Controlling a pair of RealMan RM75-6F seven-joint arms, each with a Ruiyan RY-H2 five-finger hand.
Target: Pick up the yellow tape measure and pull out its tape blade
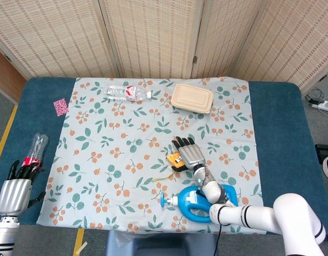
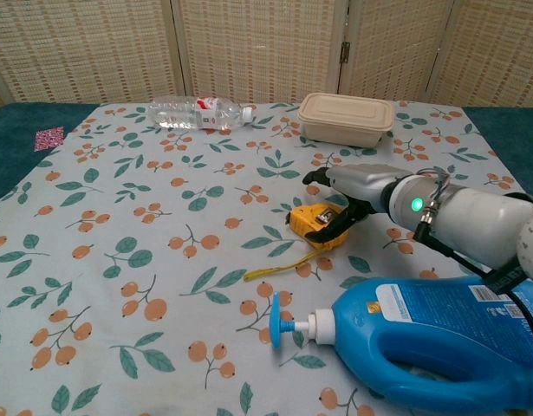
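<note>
Tablecloth (image 2: 119, 260) bears tape measure (image 2: 318, 224), half hidden under right hand (image 2: 353, 186)

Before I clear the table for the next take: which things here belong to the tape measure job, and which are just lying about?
Belongs to the job:
- yellow tape measure, its wrist strap lying on the cloth
- right hand, touching it

Just lying about:
- blue detergent bottle
- lidded food container
- plastic water bottle
- pink patch
- left hand, idle off the table's edge
</note>
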